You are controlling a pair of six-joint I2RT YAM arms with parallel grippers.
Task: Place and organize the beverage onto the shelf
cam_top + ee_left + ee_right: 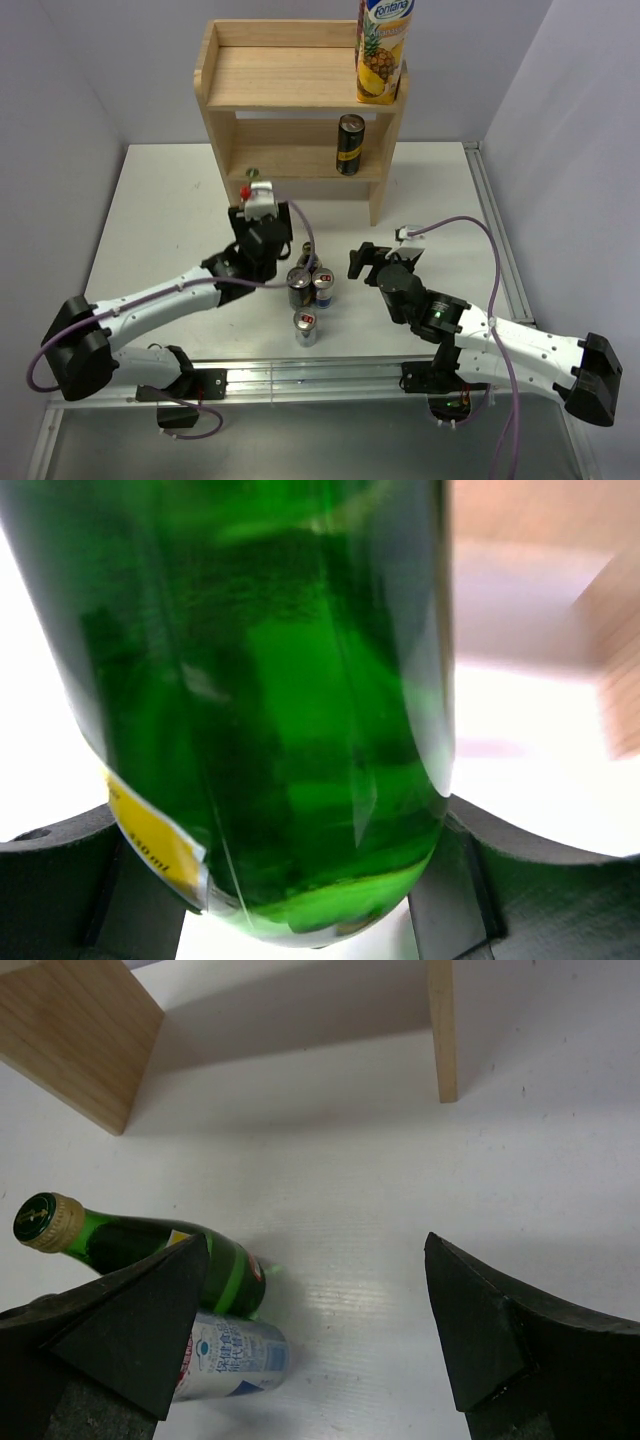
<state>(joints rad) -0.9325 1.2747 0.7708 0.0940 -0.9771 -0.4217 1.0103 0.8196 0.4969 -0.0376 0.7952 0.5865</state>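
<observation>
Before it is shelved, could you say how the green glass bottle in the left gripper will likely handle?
The green glass bottle looks smooth and glossy, so it may slip in the left gripper. Its round body would probably roll if laid down. Apparently glass, it could crack if knocked.

The white bench (pixel 150 210) carries the shelf (pixel 290 80) beyond the left gripper (pixel 256 192), with a juice carton (pixel 383 50) on top and a dark can (pixel 350 143) below, while three cans (pixel 301 288) stand between it and the right gripper (pixel 383 256).
</observation>
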